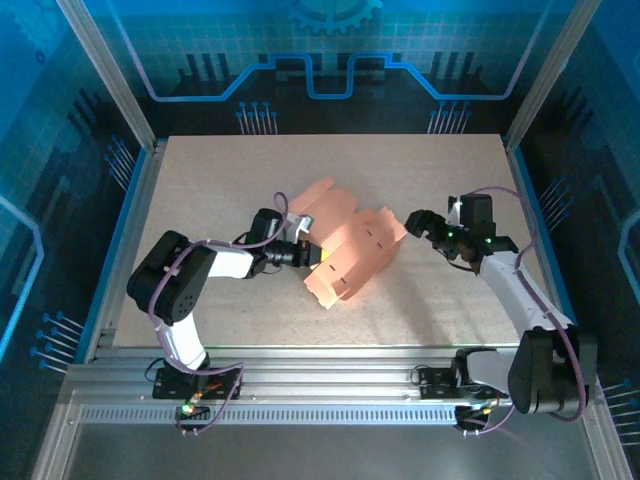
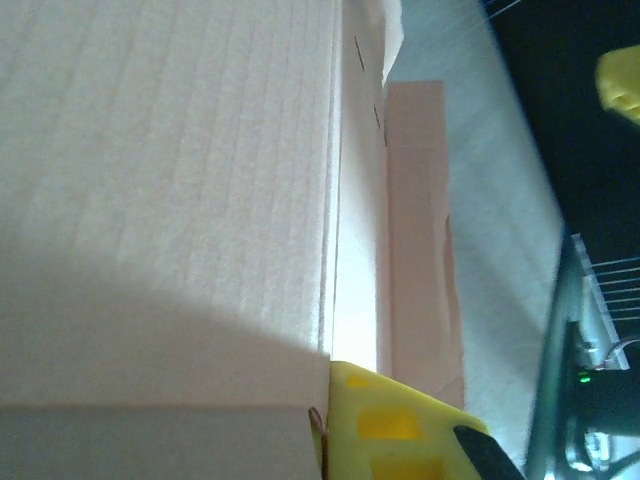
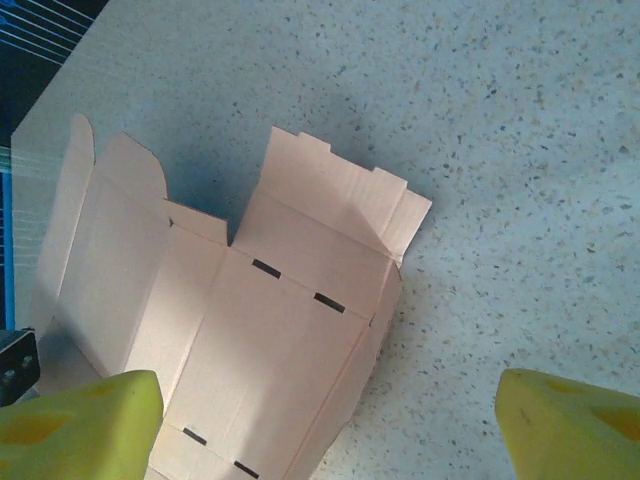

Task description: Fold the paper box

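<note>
The paper box [image 1: 350, 250] is a salmon-orange die-cut sheet, partly folded, lying mid-table with flaps raised. My left gripper [image 1: 305, 250] reaches in from the left and is shut on the box's left edge. In the left wrist view the cardboard [image 2: 170, 180] sits close in front, and one yellow finger [image 2: 400, 420] presses a thin panel edge; the other finger is hidden behind the panel. My right gripper [image 1: 415, 222] hovers open just right of the box, not touching it. In the right wrist view its yellow fingertips [image 3: 80, 425] stand wide apart above the box [image 3: 270, 330], whose slots and creases show.
The speckled table [image 1: 430, 160] has free room right of and behind the box. An aluminium rail [image 1: 330, 385] runs along the near edge with both arm bases. Metal frame posts [image 1: 130, 200] and blue walls enclose the sides.
</note>
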`<state>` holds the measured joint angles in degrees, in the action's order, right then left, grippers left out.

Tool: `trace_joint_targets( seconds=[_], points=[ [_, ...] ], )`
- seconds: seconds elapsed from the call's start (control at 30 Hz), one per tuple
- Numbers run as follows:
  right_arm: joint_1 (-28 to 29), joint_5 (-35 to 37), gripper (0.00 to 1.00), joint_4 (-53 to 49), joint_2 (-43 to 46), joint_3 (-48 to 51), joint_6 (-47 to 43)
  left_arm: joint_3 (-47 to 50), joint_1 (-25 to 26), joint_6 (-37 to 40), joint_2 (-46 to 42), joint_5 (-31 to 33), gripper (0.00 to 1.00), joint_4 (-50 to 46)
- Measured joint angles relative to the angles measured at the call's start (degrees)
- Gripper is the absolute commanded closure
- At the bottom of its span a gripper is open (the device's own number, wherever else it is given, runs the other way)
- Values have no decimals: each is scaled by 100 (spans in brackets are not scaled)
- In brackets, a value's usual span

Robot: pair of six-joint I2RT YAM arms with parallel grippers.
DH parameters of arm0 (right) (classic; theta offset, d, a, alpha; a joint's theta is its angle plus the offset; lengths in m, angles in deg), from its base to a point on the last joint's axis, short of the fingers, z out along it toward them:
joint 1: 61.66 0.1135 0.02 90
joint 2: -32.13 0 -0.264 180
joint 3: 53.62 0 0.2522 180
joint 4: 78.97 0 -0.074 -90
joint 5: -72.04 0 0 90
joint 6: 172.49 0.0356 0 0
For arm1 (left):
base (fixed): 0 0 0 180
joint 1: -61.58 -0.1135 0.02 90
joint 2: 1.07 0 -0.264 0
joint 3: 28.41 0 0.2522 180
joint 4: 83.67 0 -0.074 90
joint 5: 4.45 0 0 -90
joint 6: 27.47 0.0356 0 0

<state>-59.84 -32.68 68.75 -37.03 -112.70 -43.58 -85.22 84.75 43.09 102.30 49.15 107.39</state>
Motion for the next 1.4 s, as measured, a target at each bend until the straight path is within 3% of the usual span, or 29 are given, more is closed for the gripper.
trace_joint_targets(
  seconds=[0.27,0.57,0.7,0.8,0.97,1.17,1.4],
  points=[
    [11,31,14,-9,-328,2,-24,-118,439,1335,20,1235,97,-964],
    [79,-166,22,-107,-802,-22,-295,-188,813,2155,-48,2155,97,-1060],
    [76,-68,23,-507,-1078,-236,-748,-192,835,2284,-61,2297,97,-1062],
    [87,-76,29,-704,-1093,-256,-857,-203,839,2286,-63,2332,97,-1080],
    [254,-520,30,-560,-1023,114,-702,-208,859,2284,-63,2339,97,-1082],
    [955,-664,42,-341,-1480,70,-348,-208,894,2286,-68,2376,97,-1082],
    [1456,-72,49,-671,-2212,-767,-428,-208,903,2284,-68,2378,97,-1075]
  ],
)
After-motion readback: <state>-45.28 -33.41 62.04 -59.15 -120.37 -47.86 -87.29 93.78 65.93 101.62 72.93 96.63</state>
